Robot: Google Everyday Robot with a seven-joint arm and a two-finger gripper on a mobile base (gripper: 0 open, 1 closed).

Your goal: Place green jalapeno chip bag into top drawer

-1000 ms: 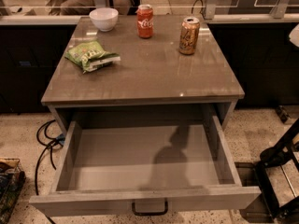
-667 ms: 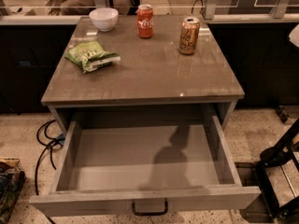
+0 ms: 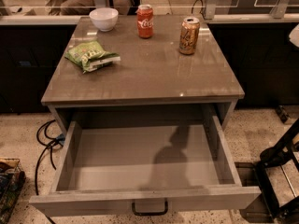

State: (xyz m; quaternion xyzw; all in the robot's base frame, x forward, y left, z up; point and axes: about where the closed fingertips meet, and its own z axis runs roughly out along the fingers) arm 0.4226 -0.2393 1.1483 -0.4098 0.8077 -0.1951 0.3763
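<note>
Bag (image 3: 91, 55) flat on table (image 3: 154, 78), behind drawer (image 3: 93, 196) and toward its left side, long axis roughly parallel to drawer front. Drawer pulled open below. Gripper out of view: open and empty, unknowable which way bag lies from it.

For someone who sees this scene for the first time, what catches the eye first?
The top drawer stands pulled wide open under the tabletop, showing only a dark shadow on its floor. On the left of the tabletop lies the green jalapeno chip bag; a white bowl, a red can and a gold can stand toward the back. The gripper is not in view.
</note>
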